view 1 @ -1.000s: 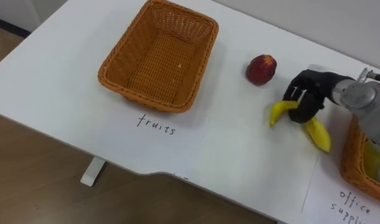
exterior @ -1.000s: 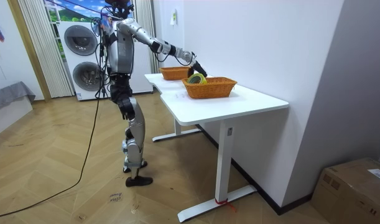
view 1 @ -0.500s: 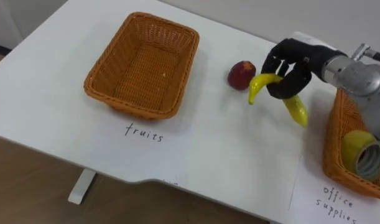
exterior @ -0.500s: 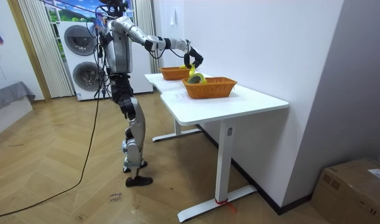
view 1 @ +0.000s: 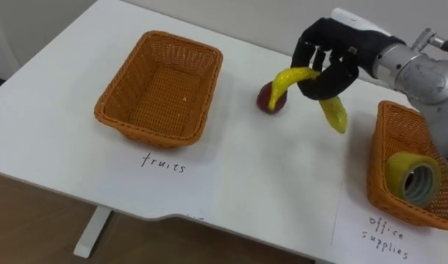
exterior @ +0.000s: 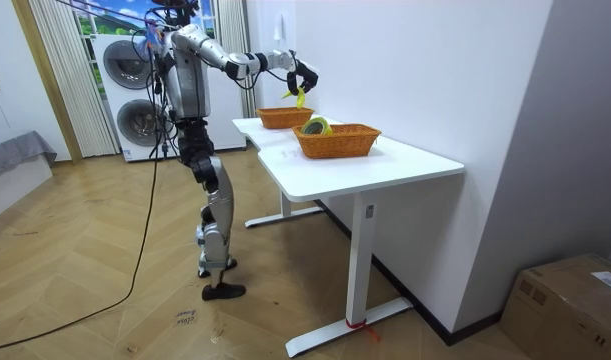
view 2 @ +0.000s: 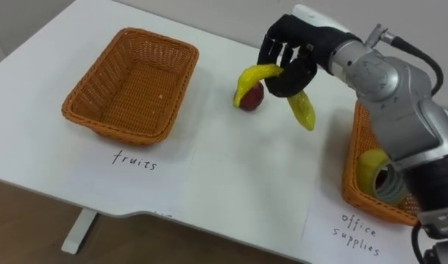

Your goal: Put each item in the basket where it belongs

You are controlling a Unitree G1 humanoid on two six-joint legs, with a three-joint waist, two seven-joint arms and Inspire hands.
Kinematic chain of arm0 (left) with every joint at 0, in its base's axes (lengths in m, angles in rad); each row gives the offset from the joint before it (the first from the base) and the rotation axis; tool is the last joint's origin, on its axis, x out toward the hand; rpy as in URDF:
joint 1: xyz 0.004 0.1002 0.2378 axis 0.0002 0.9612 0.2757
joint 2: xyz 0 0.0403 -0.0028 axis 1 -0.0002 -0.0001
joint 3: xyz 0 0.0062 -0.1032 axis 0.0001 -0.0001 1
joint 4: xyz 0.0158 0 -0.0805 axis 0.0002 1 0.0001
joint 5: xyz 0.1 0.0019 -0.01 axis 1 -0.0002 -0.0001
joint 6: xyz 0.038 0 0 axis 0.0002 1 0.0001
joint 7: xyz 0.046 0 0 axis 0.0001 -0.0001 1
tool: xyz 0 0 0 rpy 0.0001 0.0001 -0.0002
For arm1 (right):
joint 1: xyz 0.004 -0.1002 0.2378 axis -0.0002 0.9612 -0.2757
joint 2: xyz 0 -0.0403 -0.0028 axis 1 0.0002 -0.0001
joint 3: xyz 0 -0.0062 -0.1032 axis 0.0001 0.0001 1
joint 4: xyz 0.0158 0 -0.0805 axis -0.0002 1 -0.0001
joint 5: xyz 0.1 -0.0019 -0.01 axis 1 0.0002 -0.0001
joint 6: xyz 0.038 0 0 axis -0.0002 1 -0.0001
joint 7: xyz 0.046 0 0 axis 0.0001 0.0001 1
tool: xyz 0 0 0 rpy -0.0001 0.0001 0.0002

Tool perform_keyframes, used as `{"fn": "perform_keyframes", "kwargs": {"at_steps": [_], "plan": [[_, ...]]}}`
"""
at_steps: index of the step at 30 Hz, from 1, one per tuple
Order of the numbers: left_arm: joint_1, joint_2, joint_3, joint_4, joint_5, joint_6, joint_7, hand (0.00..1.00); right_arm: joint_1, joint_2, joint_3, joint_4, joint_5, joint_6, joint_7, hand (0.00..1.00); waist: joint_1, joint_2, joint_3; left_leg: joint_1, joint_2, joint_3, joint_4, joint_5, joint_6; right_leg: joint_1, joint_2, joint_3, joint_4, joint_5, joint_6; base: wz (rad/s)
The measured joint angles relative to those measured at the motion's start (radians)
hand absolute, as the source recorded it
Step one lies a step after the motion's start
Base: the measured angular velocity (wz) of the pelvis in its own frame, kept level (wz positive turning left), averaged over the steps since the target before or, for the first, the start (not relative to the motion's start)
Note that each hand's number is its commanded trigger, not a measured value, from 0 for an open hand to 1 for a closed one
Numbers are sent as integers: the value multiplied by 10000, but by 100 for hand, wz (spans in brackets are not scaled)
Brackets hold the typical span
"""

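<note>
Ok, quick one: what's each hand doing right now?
Right hand: closed around the banana, holding it clear of the table.
Left hand: cannot be told.

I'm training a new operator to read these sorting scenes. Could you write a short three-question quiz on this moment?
1. True or false: the robot's right hand is curled round the curved yellow banana and holds it above the white table.
2. Fill in: the yellow roll of tape lies inside the orange wicker basket on the robot's ____ side.
3. Multiple choice: what lies in the other orange wicker basket, on the robot's left? A) the banana B) the roll of tape C) nothing

Key: 1 true; 2 right; 3 C.
</note>
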Motion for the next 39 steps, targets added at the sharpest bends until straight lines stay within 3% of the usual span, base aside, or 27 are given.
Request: {"fn": "perform_keyframes", "kwargs": {"at_steps": [5,8,12,16,19,24,27,33,39], "plan": [[134,-44,-6,19,-3,-35,40,0,1,-84,18,-465,205,95,96,100,80,-84,-48,95,5,1,-115,28,-10,56,-1,18,3,-3,3,0],[322,-64,-4,-16,10,-43,40,0,1,-82,49,-1013,187,105,130,100,132,-95,-22,98,1,-28,-126,28,-8,95,3,11,1,-3,4,1],[317,-55,-5,-275,22,-80,48,0,0,-80,139,-1117,-194,176,220,100,399,-271,91,62,1,-71,-126,33,-18,75,-4,-10,0,-6,7,2],[343,-131,83,-276,22,-84,49,0,-1,-45,137,-1199,-290,238,310,100,645,-288,94,55,-14,-80,-131,33,-13,34,3,-5,11,-6,7,0],[336,-172,171,-269,13,-84,48,0,-5,155,145,-1300,-279,260,386,100,852,-321,105,61,-10,-111,-156,37,-11,43,-3,-46,10,-8,9,0],[390,-166,176,-309,0,-79,-18,0,-12,1018,230,-1301,-238,576,407,100,1037,-404,138,27,-10,-182,-169,34,-16,83,3,-297,-31,-9,13,4],[384,-159,183,-360,0,-80,-127,0,-20,1214,231,-1285,-263,677,407,100,1194,-471,157,-21,-57,-283,-168,35,-14,126,16,-322,-157,-10,14,9],[387,-195,248,-389,15,-70,-73,0,-57,1297,884,-1284,-542,693,392,100,1636,-603,125,56,-64,-392,-255,37,-12,165,35,-322,-161,-26,40,5],[384,-210,257,-356,14,-68,-67,0,-412,1298,1245,-1209,-630,768,384,100,1781,-639,113,82,-89,-465,-216,45,1,200,9,-428,-165,-56,88,5]]}}
